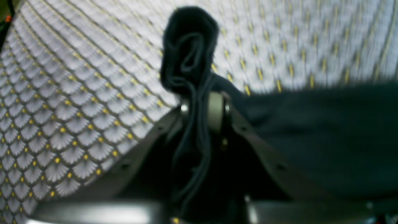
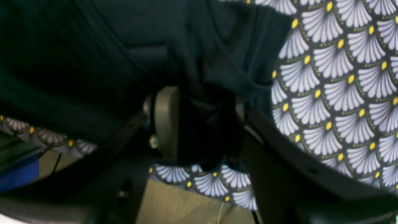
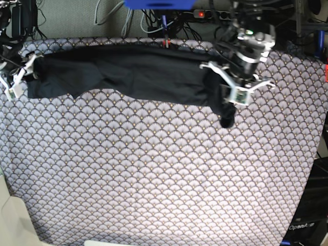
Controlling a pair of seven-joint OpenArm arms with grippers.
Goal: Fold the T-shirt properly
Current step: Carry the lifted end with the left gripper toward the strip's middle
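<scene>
Plain black T-shirt (image 3: pixel 133 74), stretched in a long band across the far side, ends bunched

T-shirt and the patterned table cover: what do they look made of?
T-shirt: looks like soft matte knit cloth, plain black; it bunches into limp rolled folds where the left tool pinches it and sags between both tools. Exact fibre can't be told.
Table cover: probably printed woven fabric or coated cloth, pale fan-scale pattern with yellow dots, low sheen; it lies flat and drapes over the table edge.
</scene>
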